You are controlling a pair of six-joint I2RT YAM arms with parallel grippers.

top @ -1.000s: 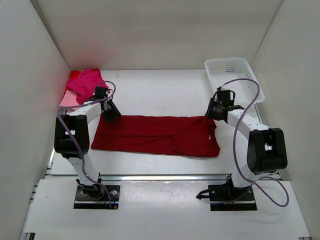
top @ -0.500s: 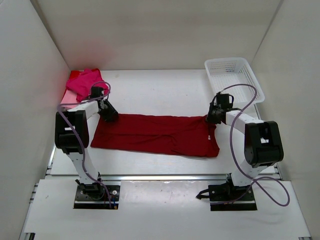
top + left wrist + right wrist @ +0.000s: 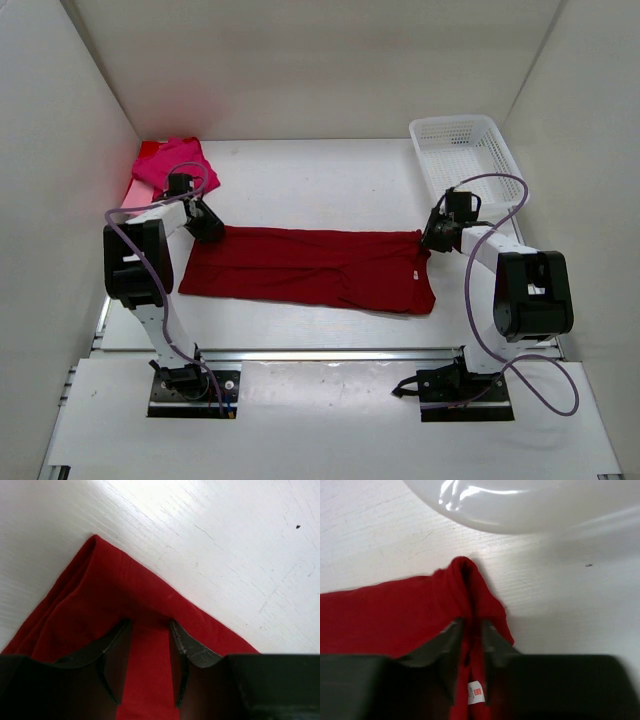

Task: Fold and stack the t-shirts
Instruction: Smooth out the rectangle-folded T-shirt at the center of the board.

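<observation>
Lying flat along the table [image 3: 320, 185], the dark crimson t-shirt [image 3: 310, 268] stretches between both grippers. The left gripper [image 3: 150, 624] sits over its far left corner, jaws parted, cloth lying flat between them (no pinch visible). The right gripper [image 3: 471, 622] is slightly open over a raised ridge at the far right corner, near the white basket [image 3: 452, 121].
</observation>
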